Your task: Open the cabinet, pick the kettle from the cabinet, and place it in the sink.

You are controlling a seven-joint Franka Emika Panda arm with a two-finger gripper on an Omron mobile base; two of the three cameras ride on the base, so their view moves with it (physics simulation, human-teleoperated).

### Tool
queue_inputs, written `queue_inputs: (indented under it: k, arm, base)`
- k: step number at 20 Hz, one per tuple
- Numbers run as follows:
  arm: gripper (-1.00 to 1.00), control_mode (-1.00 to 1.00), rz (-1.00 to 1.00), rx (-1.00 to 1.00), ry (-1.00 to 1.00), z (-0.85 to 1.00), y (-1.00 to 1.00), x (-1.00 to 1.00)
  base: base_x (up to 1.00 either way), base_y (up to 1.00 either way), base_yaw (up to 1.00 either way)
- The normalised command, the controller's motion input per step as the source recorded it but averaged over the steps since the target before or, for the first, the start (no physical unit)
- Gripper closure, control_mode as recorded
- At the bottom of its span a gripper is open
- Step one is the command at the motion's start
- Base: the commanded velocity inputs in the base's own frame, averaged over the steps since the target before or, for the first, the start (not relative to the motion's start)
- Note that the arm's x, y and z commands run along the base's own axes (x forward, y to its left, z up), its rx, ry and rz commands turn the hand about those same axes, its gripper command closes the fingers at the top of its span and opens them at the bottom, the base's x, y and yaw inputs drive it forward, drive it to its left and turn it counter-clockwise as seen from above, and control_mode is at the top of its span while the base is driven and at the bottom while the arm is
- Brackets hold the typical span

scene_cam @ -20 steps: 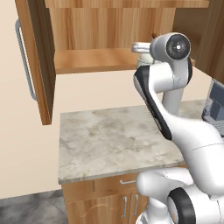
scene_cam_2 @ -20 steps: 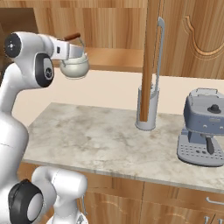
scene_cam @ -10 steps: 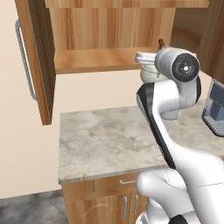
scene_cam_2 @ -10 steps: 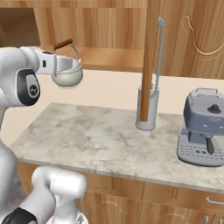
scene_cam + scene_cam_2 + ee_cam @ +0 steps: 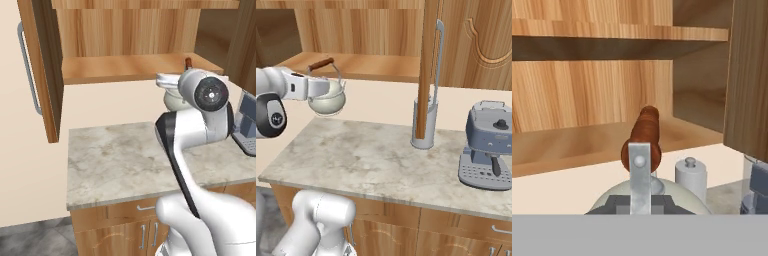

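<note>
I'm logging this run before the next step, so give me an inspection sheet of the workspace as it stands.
Surface: marble-like counter, mostly bare.
Job's things: cabinet open, shelf bare; kettle lifted out, hanging above the counter in front of the shelf; sink nothing seen.
Clutter: grey canister and coffee machine on the counter.
Grippers: gripper shut on the kettle by the metal strap of its handle.
Cables: nothing seen.
Surroundings: beige wall, base cabinets below.

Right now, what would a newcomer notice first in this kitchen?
The cream kettle hanging in mid-air above the marble counter, gripped at the metal strap of its handle by the shut jaws of the white arm. Behind it, the wooden cabinet stands open, with a grey coffee machine at the counter's right.
</note>
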Motion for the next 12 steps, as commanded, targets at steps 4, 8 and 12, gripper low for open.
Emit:
queue_inputs:
  k: [4, 8, 12]
  arm:
    - [1.0, -1.0, -0.01, -0.01, 0.01, -0.28, 0.09, -0.28]
    - [1.0, -1.0, 0.0, 0.0, -0.02, -0.42, 0.03, -0.18]
    - [1.0, -1.0, 0.0, 0.0, 0.0, -0.51, 0.0, -0.12]
  base:
    - [0.0, 0.0, 0.0]
    - [0.0, 0.0, 0.0]
    - [0.0, 0.0, 0.0]
